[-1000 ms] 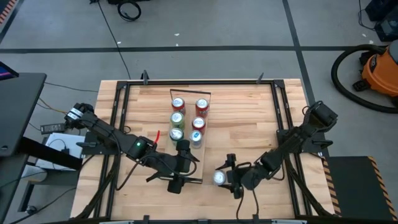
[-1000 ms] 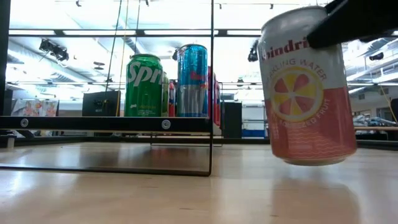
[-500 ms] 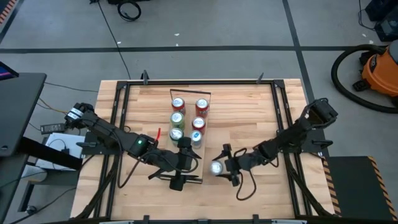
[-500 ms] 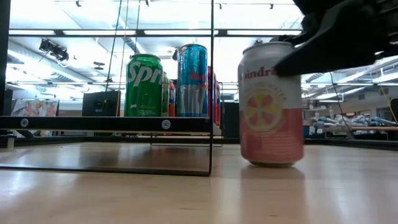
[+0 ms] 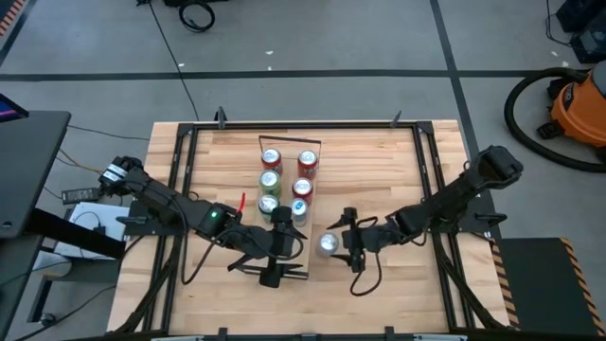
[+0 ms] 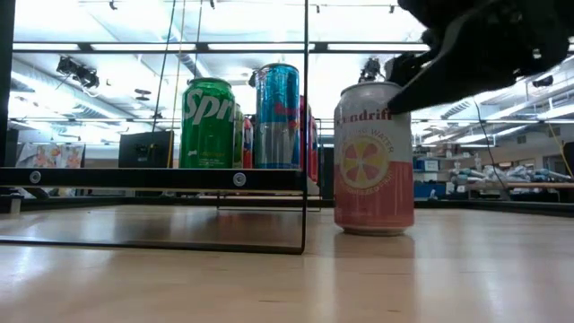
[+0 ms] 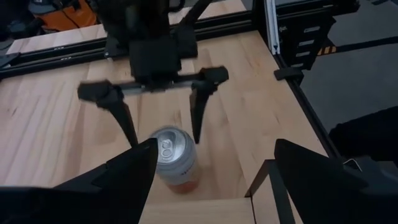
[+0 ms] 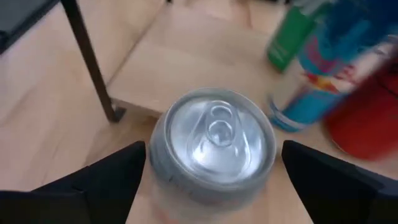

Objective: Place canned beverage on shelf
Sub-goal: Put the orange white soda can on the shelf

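Note:
A pink and white can (image 5: 328, 244) stands upright on its base on the tabletop (image 6: 373, 161), just right of the shelf's near end. The shelf (image 5: 287, 144) is a narrow plank with black wire ends and carries several cans (image 5: 284, 180). My right gripper (image 5: 339, 242) is open, its fingers on either side of the can's top (image 8: 211, 137). My left gripper (image 5: 289, 248) is open and empty over the shelf's near end, facing the can (image 7: 177, 165). My right gripper's fingers stand on either side of the can's top rim, slanting down from the table's right. One finger (image 7: 194, 124) lies close against the rim (image 7: 191, 149); the other (image 7: 127, 127) stands a little off it. Whether either touches, I cannot tell.
Black rails (image 5: 185, 180) run along the table's left and right sides. A green can (image 6: 207, 121) and a blue can (image 6: 277, 112) stand at the shelf's near end. Bare wood lies near and right of the pink can. An orange vacuum (image 5: 578, 109) stands on the floor.
My right gripper has carried the pink can from near the table's near edge toward the far edge and the shelf, and down. The can was lifted and tilted; it now stands upright on the table beside the shelf's near end.

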Available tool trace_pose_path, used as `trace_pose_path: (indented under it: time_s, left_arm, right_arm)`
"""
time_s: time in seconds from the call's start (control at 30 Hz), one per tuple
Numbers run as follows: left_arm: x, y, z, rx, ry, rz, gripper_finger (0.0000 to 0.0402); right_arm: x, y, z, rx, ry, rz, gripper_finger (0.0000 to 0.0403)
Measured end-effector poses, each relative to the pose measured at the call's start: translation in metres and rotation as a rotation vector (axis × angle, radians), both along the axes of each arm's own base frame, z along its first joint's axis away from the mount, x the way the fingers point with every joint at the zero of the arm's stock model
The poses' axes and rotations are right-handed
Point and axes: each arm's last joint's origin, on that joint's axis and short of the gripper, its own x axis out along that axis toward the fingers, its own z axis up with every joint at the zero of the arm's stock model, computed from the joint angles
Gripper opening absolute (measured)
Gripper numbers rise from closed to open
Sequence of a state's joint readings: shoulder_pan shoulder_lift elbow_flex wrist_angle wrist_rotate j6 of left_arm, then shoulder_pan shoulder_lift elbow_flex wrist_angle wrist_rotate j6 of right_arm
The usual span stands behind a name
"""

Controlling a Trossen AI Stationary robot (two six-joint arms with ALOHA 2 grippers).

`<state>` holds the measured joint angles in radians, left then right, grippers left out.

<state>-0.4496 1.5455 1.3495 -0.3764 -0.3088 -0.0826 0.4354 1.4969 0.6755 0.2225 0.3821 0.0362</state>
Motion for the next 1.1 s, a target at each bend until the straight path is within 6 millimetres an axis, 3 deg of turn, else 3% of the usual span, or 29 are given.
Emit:
trace_pose_path:
  time_s: [0.13,0.33,0.47,0.7,0.9,1.1]
  left_arm:
    - [0.0,0.0,0.0,0.001,0.001,0.0,0.0334]
    - [0.0,0.0,0.0,0.001,0.002,0.0,0.0334]
    - [0.0,0.0,0.0,0.0,0.003,0.001,0.0334]
    - [-0.001,0.002,-0.003,-0.023,0.031,0.028,0.0334]
    - [-0.002,0.002,-0.004,-0.019,0.045,0.029,0.0334]
    - [-0.006,0.005,-0.01,0.018,0.119,0.031,0.0334]
  right_arm:
    - [-0.01,0.003,0.019,0.053,-0.05,-0.082,0.0392]
    - [-0.029,-0.001,0.026,0.073,0.057,-0.22,0.0394]
    - [-0.031,0.002,0.03,0.12,0.041,-0.243,0.0393]
    - [-0.012,0.016,0.035,0.156,0.024,-0.286,0.0393]
    - [0.012,0.03,0.051,0.189,0.097,-0.358,0.0393]
    - [0.037,0.038,0.053,0.163,0.224,-0.388,0.0394]
